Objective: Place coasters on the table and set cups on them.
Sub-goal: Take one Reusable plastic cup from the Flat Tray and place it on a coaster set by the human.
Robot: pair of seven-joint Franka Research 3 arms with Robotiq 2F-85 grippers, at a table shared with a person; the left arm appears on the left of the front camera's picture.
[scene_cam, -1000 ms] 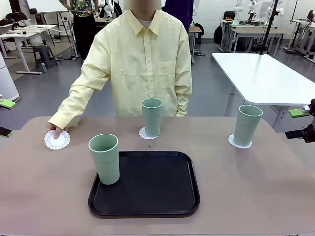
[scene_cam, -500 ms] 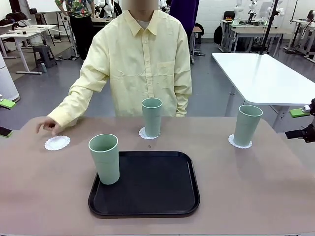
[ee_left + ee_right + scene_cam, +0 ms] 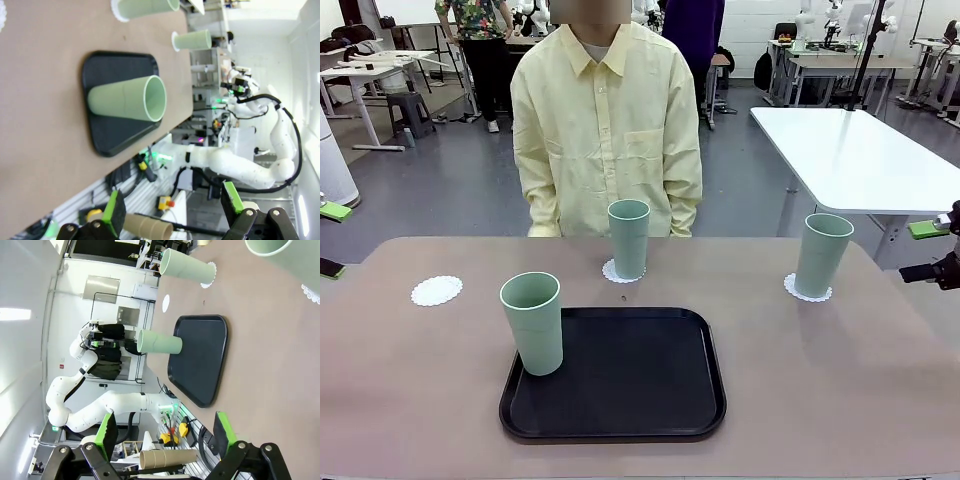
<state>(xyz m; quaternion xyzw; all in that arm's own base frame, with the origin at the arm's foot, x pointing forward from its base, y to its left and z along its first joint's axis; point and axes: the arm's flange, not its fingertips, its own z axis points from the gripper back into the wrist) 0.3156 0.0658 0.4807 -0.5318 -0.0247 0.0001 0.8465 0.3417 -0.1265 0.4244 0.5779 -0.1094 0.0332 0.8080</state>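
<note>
The upright cup (image 3: 532, 322) stands at the tray's (image 3: 620, 405) left edge, bare coaster (image 3: 437, 291) farther left, nearer the left pincer (image 3: 173, 200), spread apart like the right pincer (image 3: 164, 425).

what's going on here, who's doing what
Nobody is handling anything right now. The person stands at the far side of the table, arms down. The middle cup and right cup stand on coasters; the third cup stands on the black tray, and the left coaster is bare. The left gripper and right gripper are open, holding nothing.
</note>
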